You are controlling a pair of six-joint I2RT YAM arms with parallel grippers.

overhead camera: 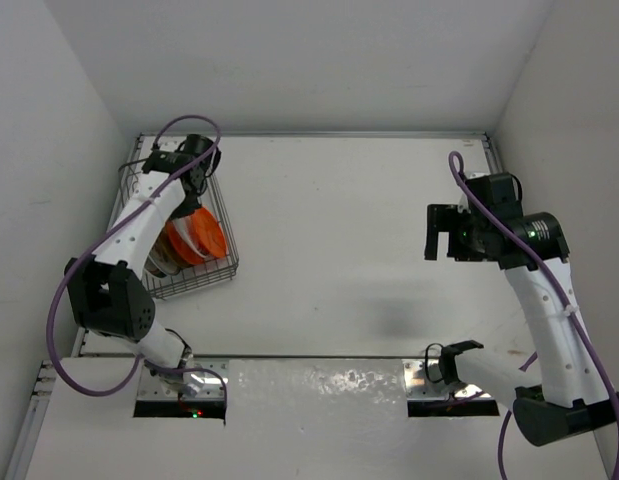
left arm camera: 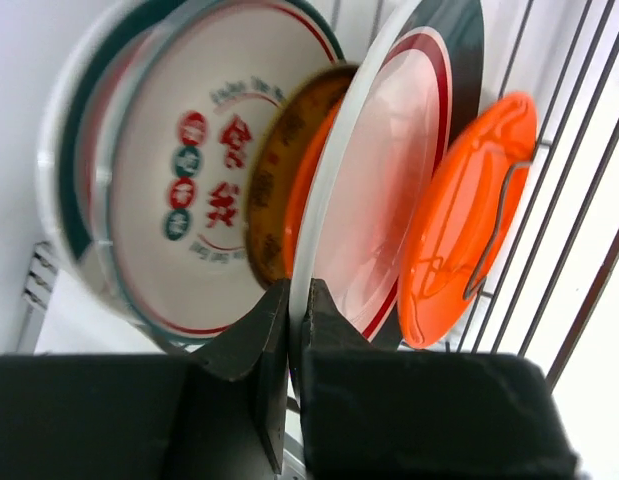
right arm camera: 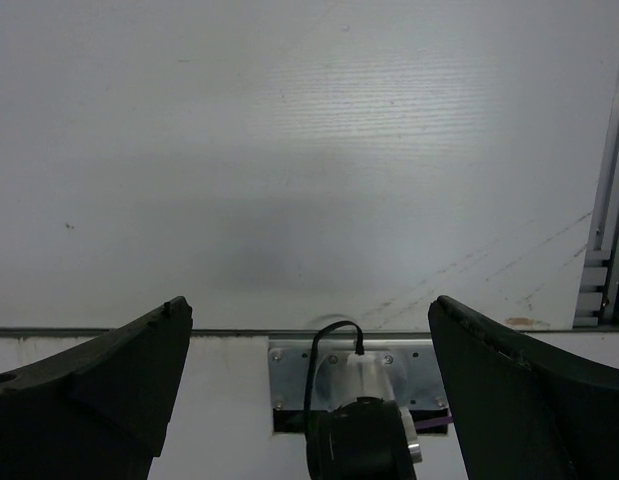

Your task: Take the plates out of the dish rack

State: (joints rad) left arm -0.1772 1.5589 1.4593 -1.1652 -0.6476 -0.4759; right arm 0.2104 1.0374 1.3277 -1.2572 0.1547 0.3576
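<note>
While your right gripper point(right arm camera: 309, 300) hangs wide apart, your left gripper point(left arm camera: 291, 295) seems clamped on a white, red-ringed round plate point(left arm camera: 374, 190) standing on edge in the grey wire dish rack point(overhead camera: 199, 281), far left.

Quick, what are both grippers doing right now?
Left gripper: closed on the rim of the red-ringed white plate.
Right gripper: open, holding nothing.

We see plates point(left arm camera: 219, 170) packed tight, rack point(overhead camera: 189, 284) wires hemming them rightward; open table point(right arm camera: 309, 150) lies beneath the right gripper point(right arm camera: 309, 305).
</note>
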